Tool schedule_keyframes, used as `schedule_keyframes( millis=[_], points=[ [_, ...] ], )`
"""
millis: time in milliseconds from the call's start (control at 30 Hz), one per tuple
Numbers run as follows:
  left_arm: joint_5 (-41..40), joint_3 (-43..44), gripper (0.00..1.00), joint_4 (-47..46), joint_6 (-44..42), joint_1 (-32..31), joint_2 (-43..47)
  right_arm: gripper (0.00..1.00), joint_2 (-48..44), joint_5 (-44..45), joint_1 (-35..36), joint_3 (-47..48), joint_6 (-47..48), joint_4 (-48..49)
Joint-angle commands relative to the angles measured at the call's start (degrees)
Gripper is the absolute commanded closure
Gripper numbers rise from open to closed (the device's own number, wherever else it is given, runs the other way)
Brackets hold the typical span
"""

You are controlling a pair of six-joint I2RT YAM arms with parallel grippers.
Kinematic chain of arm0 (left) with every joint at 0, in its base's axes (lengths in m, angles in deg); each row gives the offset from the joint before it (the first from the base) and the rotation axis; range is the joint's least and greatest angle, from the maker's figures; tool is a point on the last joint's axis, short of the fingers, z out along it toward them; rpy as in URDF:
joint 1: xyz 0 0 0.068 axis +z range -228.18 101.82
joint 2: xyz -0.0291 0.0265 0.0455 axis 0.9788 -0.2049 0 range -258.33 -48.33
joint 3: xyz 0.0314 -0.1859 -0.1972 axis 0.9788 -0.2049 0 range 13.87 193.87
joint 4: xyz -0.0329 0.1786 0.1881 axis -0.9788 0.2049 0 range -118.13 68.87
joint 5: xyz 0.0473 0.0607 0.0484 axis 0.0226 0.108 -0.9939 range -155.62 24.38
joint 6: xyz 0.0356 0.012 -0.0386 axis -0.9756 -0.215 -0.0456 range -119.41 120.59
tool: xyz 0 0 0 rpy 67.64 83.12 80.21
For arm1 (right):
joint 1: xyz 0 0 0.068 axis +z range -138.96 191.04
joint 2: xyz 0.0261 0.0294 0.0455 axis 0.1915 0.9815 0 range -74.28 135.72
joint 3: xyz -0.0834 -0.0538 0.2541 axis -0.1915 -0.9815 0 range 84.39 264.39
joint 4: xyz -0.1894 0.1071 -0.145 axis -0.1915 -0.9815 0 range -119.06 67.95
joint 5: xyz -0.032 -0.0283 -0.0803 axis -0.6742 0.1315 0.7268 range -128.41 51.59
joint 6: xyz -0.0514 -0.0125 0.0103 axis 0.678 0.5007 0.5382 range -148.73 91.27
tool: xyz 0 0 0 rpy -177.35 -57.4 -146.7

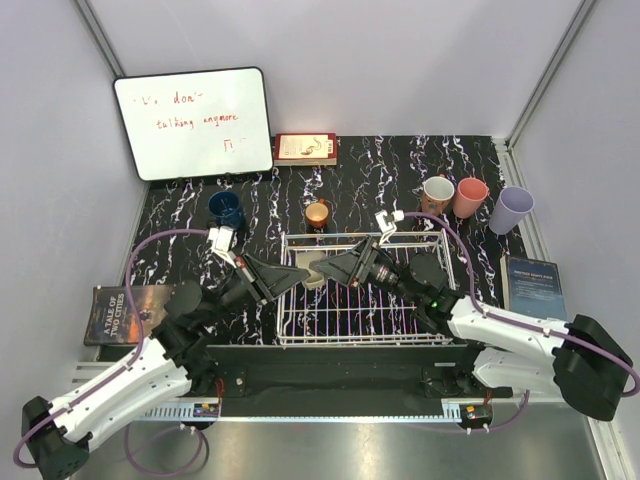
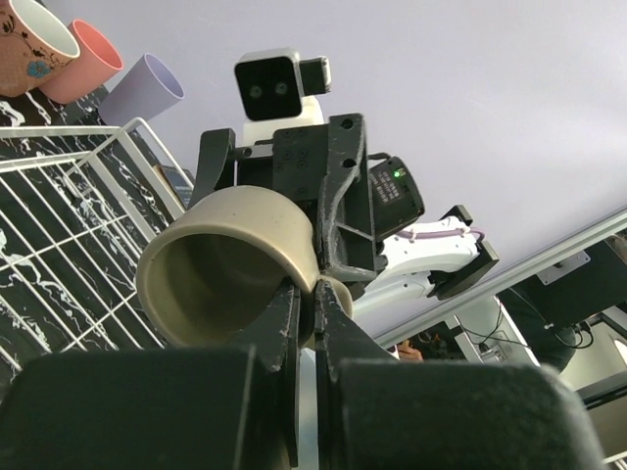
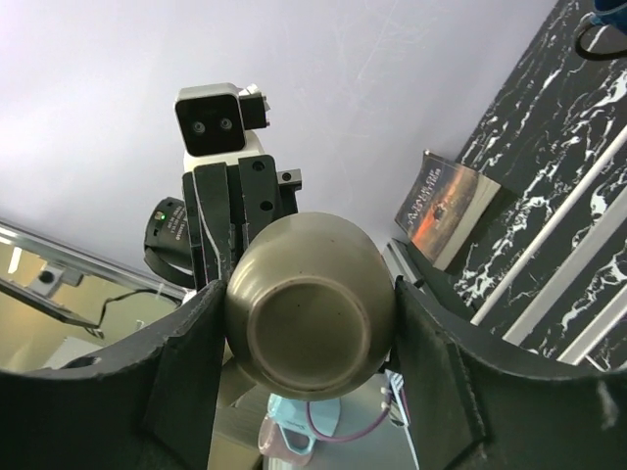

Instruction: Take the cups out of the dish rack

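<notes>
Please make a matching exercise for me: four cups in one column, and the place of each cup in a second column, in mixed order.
Things
1. beige mug
2. dark blue mug
3. orange cup
4. lavender tumbler

Places
A. on the table, between the dish rack and the red book
B. on the table, farthest to the right
C. between the left tool and the right tool, over the rack
D. on the table, just below the whiteboard

Pairs: 1-C, 2-D, 3-A, 4-B

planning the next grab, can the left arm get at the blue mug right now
Probably not yet: the left gripper is shut on the beige mug over the rack. The blue mug itself stands unblocked beyond the rack's far left corner.
</notes>
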State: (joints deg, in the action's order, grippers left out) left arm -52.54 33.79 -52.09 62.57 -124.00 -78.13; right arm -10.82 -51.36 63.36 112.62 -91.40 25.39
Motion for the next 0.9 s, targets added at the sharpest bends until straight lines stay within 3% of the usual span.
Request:
schedule_keyframes(
  millis=[0, 167, 433, 500, 633, 867],
  points=[
    [-2.18, 1.78, 1.0, 5.24, -3.53, -0.23, -0.08, 0.29, -4.91, -2.09, 1.65, 5.96, 4.92, -8.3],
    [-2.71, 2.58, 1.0, 6.39, -4.32, -0.23, 0.53, 0.14, -8.7, 0.55, 1.74, 7.45, 8.18, -15.79],
    [-3.23, 4.6, 1.0, 7.35, -4.93, -0.23, 0.27, 0.07, -10.98, 3.01, 1.65, 6.93, 8.71, -18.34],
    [-4.2, 6.26, 1.0, 10.42, -6.69, -0.23, 0.88, 0.02, -13.44, 6.61, 1.65, 7.28, 10.29, -22.9],
    [-7.27, 12.06, 1.0, 21.55, -13.88, -0.23, 0.27, 0.02, -18.01, 20.29, 1.65, 8.95, 13.89, -36.43],
    [-17.55, 23.9, 1.0, 35.2, -25.91, -0.23, -6.73, 0.07, -19.52, 28.59, 1.65, 9.83, 17.23, -51.12]
  ],
)
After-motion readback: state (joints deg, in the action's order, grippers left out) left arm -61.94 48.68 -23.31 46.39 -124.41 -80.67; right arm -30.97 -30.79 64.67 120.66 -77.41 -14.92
